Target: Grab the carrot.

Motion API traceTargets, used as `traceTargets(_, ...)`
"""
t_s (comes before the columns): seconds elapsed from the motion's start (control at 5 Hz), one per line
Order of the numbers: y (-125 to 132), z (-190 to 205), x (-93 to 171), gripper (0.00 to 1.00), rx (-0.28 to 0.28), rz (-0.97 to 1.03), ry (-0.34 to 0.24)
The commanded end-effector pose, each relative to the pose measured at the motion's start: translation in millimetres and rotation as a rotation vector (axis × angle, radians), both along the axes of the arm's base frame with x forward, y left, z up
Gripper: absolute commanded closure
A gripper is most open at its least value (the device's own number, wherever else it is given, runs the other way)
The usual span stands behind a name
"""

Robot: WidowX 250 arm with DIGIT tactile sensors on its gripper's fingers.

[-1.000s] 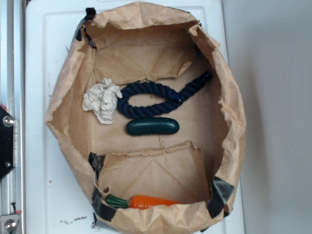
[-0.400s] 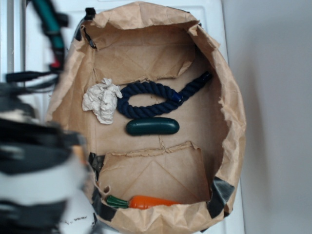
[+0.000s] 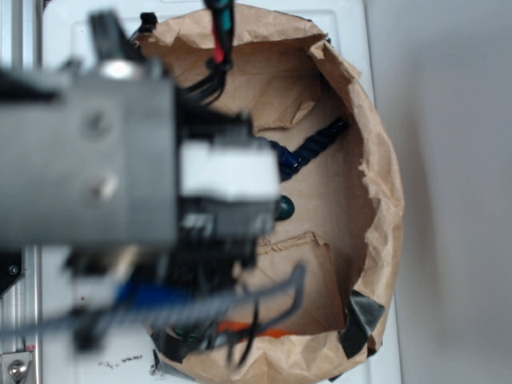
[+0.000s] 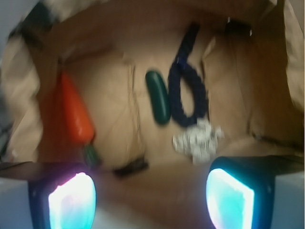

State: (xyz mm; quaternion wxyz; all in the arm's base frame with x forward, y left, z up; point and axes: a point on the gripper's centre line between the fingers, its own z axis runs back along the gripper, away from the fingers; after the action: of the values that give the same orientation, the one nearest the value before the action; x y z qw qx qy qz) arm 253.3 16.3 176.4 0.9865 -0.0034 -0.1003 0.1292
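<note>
Hovering above the paper bag [image 4: 267, 95], spread-fingered empty tool [image 4: 151, 200]; carrot [image 4: 72, 112] against bag's wall.

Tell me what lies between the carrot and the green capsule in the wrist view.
Only bare, creased brown paper lies between the carrot and the green capsule; the wrist view shows it.

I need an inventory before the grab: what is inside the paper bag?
The wrist view shows the paper bag holding the carrot, a dark green capsule, a navy rope and crumpled paper. In the exterior view the arm covers most of them.
</note>
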Motion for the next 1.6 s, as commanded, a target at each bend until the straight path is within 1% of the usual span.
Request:
traceTargets(0.0,39,-63,31,0.0,-0.038,-0.031,-0.017)
traceTargets(0.2,5,-83,37,0.0,-0.043,-0.119,0.027)
traceTargets(0.4,-33,-85,32,0.0,-0.109,-0.239,0.04)
traceTargets(0.6,-68,-79,14,0.0,-0.132,-0.349,0.033)
traceTargets(0.8,-85,-80,8,0.0,-0.138,-0.383,0.039)
traceTargets(1.0,-94,-92,11,0.0,-0.171,-0.386,0.059)
traceTargets(1.2,-103,-102,15,0.0,-0.23,-0.382,0.066)
traceTargets(1.4,-107,-115,18,0.0,-0.332,-0.358,0.057)
